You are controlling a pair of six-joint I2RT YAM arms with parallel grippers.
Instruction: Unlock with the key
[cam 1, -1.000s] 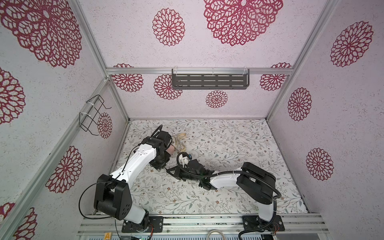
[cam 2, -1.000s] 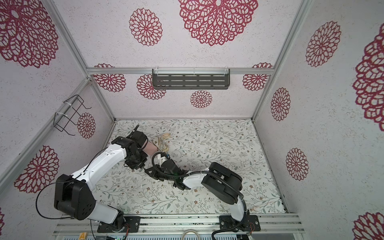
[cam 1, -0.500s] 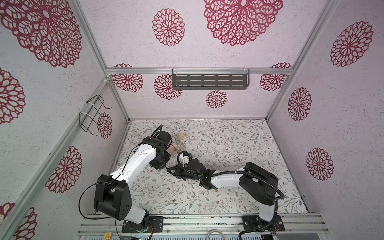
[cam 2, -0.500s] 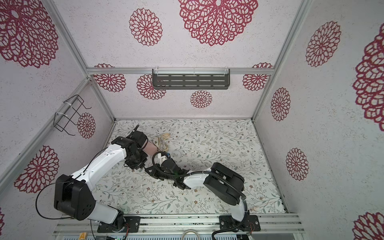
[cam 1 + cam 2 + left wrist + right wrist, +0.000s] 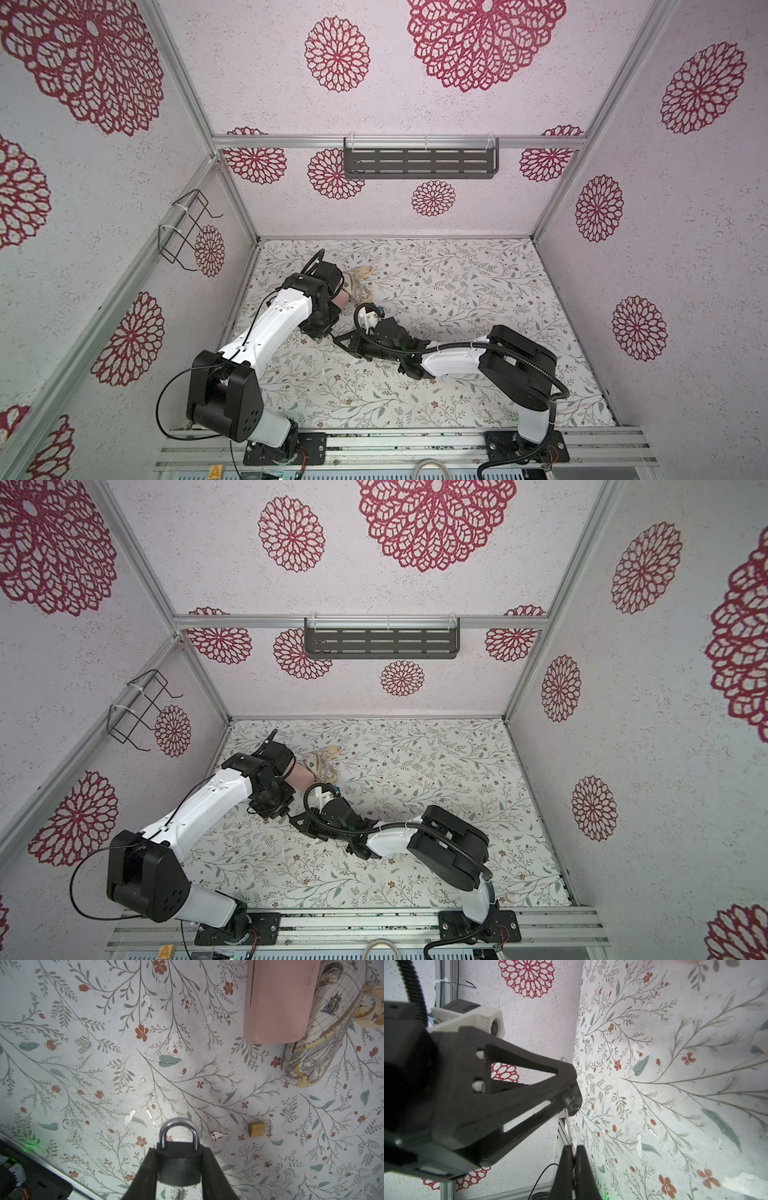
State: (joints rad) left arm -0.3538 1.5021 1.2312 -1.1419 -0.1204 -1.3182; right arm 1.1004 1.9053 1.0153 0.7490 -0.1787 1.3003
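Note:
A black padlock [image 5: 178, 1165] with a silver shackle is clamped between the fingers of my left gripper [image 5: 178, 1151], shackle pointing away from the wrist. My right gripper [image 5: 573, 1149] is shut on a thin silver key [image 5: 569, 1126]. The key's blade reaches into the keyhole end of the padlock [image 5: 572, 1102]. The key's tip shows below the lock body [image 5: 180, 1192] in the left wrist view. In both top views the left gripper [image 5: 322, 332] [image 5: 276, 810] and the right gripper [image 5: 340, 338] [image 5: 297, 818] meet tip to tip at the table's left-centre, well above the floral surface.
A pink case [image 5: 278, 1001] and a map-printed case [image 5: 324, 1032] lie beyond the left gripper. A small brass padlock [image 5: 257, 1129] and a small loose key [image 5: 218, 1135] rest on the table nearby. A dark shelf [image 5: 419, 163] hangs on the back wall and a wire basket [image 5: 183, 228] on the left wall.
The right forearm has hardly moved. Both grips look unchanged.

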